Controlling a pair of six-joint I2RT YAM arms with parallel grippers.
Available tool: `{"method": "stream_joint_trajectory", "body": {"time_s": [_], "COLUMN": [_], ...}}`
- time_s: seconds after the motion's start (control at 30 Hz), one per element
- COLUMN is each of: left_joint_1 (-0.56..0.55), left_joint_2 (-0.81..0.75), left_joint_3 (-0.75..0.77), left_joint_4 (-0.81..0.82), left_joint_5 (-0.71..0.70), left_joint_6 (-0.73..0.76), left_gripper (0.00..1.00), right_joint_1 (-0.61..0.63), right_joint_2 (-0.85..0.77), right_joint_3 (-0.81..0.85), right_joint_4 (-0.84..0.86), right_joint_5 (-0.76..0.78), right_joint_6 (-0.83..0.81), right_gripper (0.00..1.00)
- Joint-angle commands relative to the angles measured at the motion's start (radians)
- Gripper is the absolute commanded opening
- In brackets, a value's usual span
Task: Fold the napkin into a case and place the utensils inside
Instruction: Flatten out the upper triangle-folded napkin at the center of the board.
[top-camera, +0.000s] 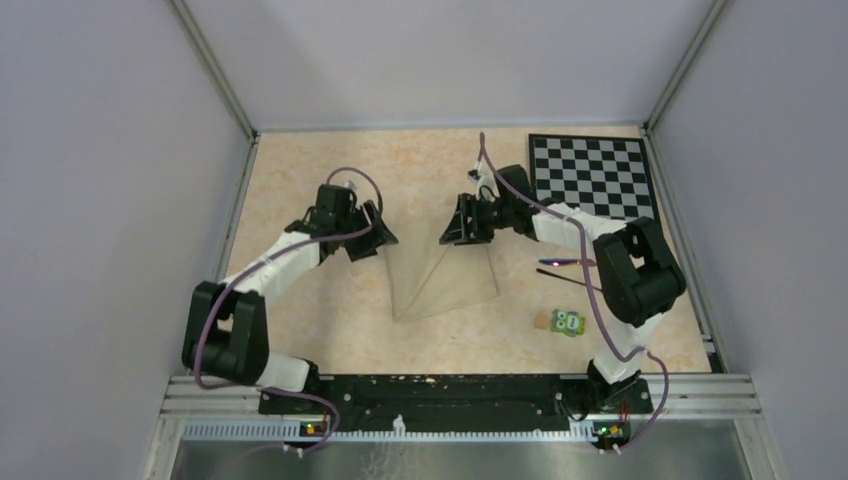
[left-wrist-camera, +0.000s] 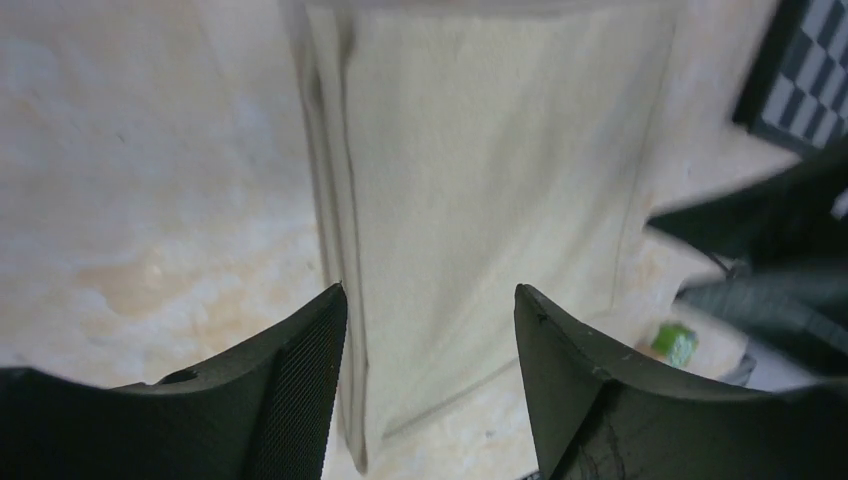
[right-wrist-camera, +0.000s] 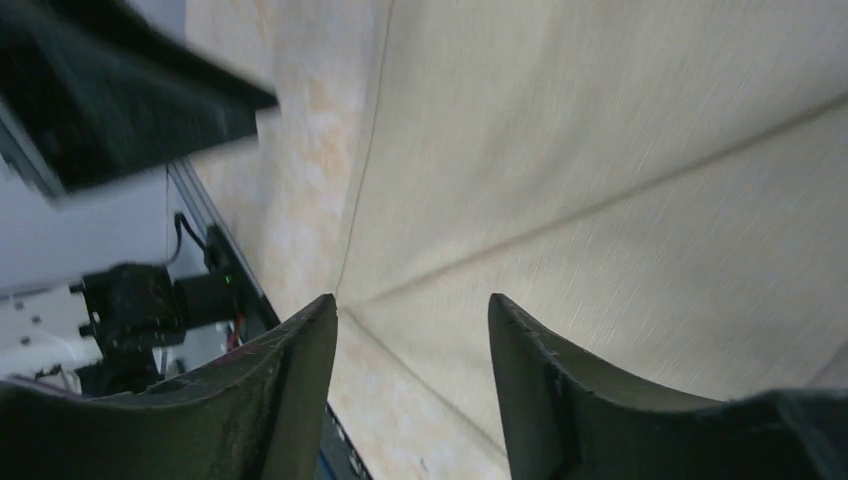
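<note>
Surroundings: black-and-white chessboard lies at the far right corner of the speckled tan table; a green block with white dots sits near the right front, with a small tan piece just beside it on its left.
Obstruction: right arm's elbow and forearm reach across the right side of the table and cover the right ends of the utensils; both wrists hang over the far edge of the napkin.
Napkin: lies flat at mid-table between the two arms, partly folded, with a crease running slantwise across it and a narrow doubled strip along one edge in the left wrist view.
Utensils: thin dark pieces on the bare table right of the napkin, well apart from it, between the chessboard and the green block; one shows a purple tint.
Left gripper: released, fingers spread with the cloth lying flat below them, nothing pinched.
Right gripper: released, fingers spread above the cloth, nothing pinched.
Counts: one napkin, one chessboard, one green block, one tan piece, two arms; two utensils show, and whether more lie under the right arm cannot be told.
</note>
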Motion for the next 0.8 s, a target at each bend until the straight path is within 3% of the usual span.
{"method": "stream_joint_trajectory", "body": {"time_s": [0.0, 0.17, 0.4, 0.5, 0.6, 0.77], "left_joint_1": [0.060, 0.068, 0.067, 0.068, 0.070, 0.069], "left_joint_2": [0.163, 0.338, 0.437, 0.448, 0.457, 0.439], "left_joint_3": [0.167, 0.277, 0.290, 0.271, 0.238, 0.193], "left_joint_4": [-0.101, -0.076, 0.018, 0.026, 0.036, 0.064], "left_joint_5": [-0.085, -0.064, -0.086, -0.122, -0.129, -0.069], "left_joint_6": [0.162, 0.189, 0.167, 0.154, 0.151, 0.147], "left_gripper": [0.67, 0.57, 0.46, 0.36, 0.29, 0.26], "right_joint_1": [0.050, 0.054, 0.054, 0.052, 0.052, 0.054], "right_joint_2": [-0.109, -0.191, -0.297, -0.342, -0.425, -0.491], "right_joint_3": [-0.184, -0.345, -0.499, -0.556, -0.632, -0.634], "right_joint_4": [0.057, 0.063, 0.008, -0.022, -0.016, -0.014], "right_joint_5": [0.040, 0.077, 0.240, 0.343, 0.418, 0.337], "right_joint_6": [0.016, -0.017, -0.098, -0.094, -0.066, -0.071], "right_gripper": [0.52, 0.36, 0.32, 0.25, 0.24, 0.30]}}
